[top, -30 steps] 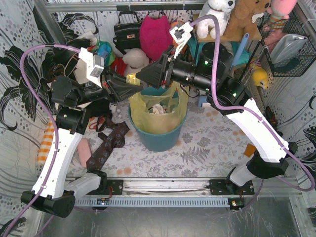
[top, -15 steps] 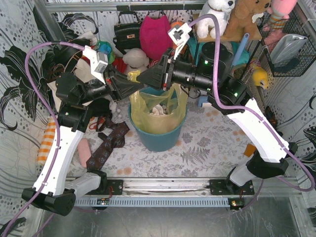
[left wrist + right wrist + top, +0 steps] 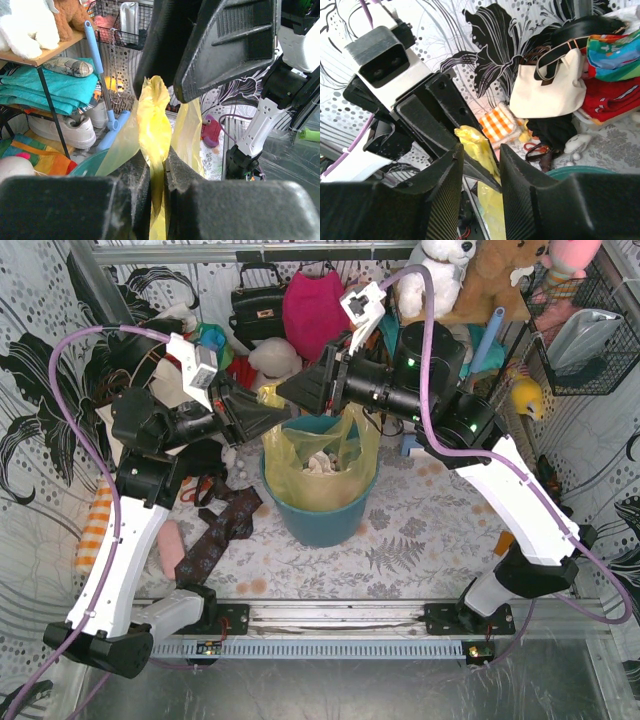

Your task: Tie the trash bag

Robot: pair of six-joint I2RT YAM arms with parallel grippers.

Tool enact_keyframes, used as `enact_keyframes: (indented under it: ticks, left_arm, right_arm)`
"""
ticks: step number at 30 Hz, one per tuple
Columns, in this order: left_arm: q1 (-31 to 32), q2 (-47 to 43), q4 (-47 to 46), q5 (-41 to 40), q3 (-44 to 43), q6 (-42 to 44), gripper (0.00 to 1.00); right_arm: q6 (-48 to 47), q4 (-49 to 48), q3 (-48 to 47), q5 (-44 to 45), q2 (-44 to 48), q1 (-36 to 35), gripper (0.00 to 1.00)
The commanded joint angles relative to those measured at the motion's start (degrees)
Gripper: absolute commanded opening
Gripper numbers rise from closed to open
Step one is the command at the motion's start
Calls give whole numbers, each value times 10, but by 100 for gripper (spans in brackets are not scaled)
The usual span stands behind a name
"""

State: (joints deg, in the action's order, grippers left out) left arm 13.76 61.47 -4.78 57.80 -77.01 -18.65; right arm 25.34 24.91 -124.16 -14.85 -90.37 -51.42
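Note:
The trash bag (image 3: 292,466), thin yellow-green plastic with white paper inside, lines the teal bin (image 3: 325,522) at the middle of the table. One twisted ear of it (image 3: 154,125) is pulled up above the bin's far left rim. My left gripper (image 3: 281,411) is shut on that ear, and the plastic runs up between its pads (image 3: 158,165). My right gripper (image 3: 287,391) meets it head-on from the right. Its jaws (image 3: 481,150) stand open, straddling the ear's tip (image 3: 472,140) and the left fingertip without pinching.
Behind the bin lie a black handbag (image 3: 258,305), a pink bag (image 3: 313,310) and a cream tote (image 3: 547,92). A dark patterned cloth (image 3: 215,535) and an orange checked cloth (image 3: 92,530) lie left of the bin. Plush toys (image 3: 440,270) and a wire basket (image 3: 590,340) stand at the back right.
My left gripper has moved the bag's ear a little to the right. My right gripper has slid left over the ear's tip, and its jaws narrowed slightly.

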Motion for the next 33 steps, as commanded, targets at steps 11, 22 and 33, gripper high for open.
enact_keyframes:
  ticks: [11,22,33]
  left_arm:
    - [-3,-13,-9,4,-20,2,19]
    - [-3,-11,-10,6,-25,0,19]
    - [-3,-37,72,-30,37,77,25]
  right_arm:
    - [16,-18,-43,-47,-20,-3,25]
    - [13,-2,-46,-32,-27,-3,10]
    - [28,-18,-92,-12,-34,-3,0]
